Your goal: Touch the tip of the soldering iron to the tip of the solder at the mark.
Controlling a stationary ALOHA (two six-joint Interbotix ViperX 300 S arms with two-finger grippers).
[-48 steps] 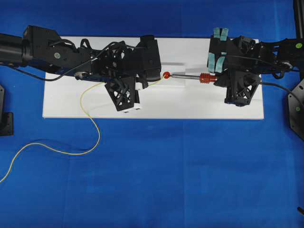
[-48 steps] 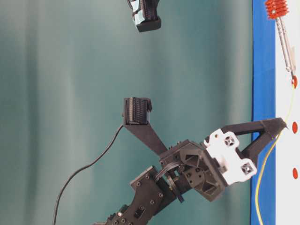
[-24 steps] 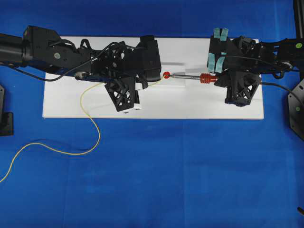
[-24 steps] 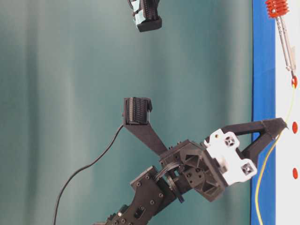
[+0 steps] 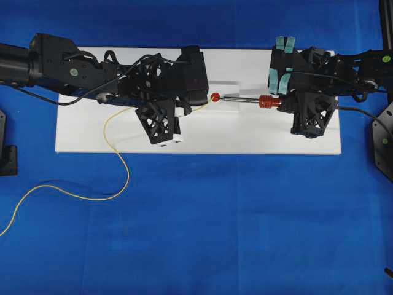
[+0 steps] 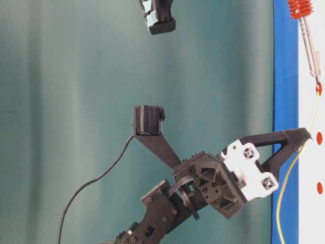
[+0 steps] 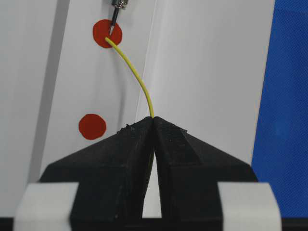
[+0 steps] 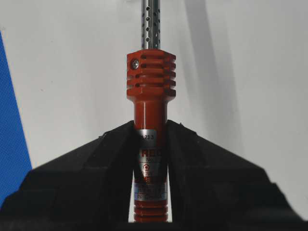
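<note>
Jaws unchanged: left gripper (image 7: 153, 126) pinching the solder (image 7: 137, 79), right gripper (image 8: 150, 139) clamping the soldering iron (image 8: 150, 82); tips meeting ahead on the red mark (image 7: 107, 33).

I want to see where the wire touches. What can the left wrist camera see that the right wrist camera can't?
Only the left wrist view shows the left gripper pinching the yellow solder, whose free end meets the iron's dark tip at the upper red mark, plus a second red mark. Only the right wrist view shows the right gripper clamping the soldering iron by its red-orange handle. Both show the white board and blue cloth.
</note>
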